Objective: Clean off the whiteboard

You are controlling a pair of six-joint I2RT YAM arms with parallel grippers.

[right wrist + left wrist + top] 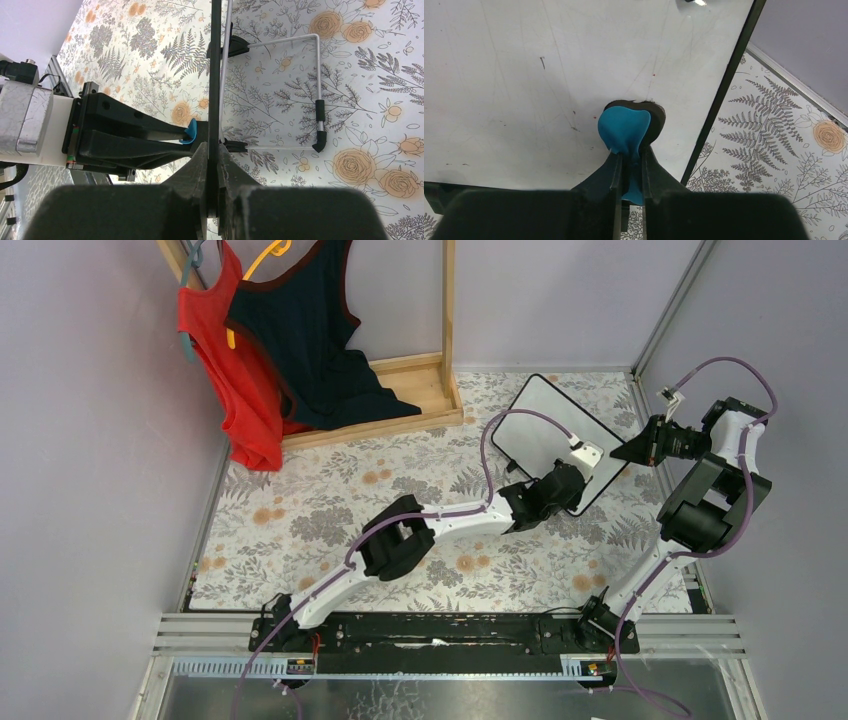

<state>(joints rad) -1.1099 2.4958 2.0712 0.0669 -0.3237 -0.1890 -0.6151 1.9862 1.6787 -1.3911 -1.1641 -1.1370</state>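
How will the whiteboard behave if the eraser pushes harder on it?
Likely stiff: the whiteboard is a flat framed panel. It could tip, propped on a thin wire stand, though the right fingers clamping its edge should steady it against the eraser.

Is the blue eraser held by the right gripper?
No, the right gripper is shut on the black edge of the whiteboard, while the blue eraser sits in the left gripper.

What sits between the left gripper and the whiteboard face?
The blue eraser: the left gripper pinches it, with its dark pad against the whiteboard. The left wrist view shows this best.
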